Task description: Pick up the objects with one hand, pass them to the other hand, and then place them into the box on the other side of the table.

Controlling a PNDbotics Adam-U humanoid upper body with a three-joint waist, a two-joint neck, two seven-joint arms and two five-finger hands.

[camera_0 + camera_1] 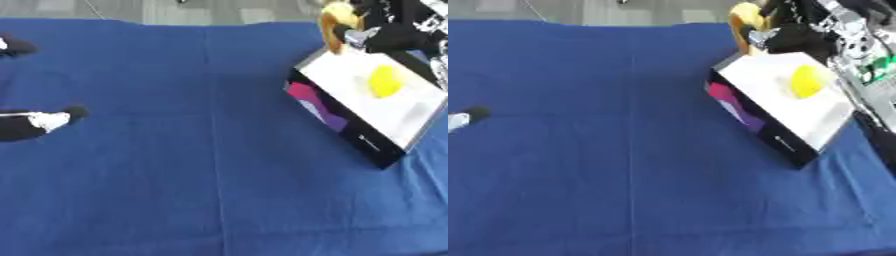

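Note:
A box (346, 125) with a dark, colourful side wall and a white inside stands at the right of the blue table. A round yellow object (383, 81) lies inside it. Over the box's far corner my right hand (391, 34) comes in from the upper right, its fingers curled round a yellow-orange, bread-like object (336, 22) that hangs downward. My left hand (39, 121) shows only at the left edge as black fingers with a white patch, stretched toward the right and holding nothing.
The blue cloth (201, 165) covers the whole table, with a faint seam running down its middle. Grey floor shows beyond the far edge. Cables and parts of my right arm (859, 50) crowd the upper right corner.

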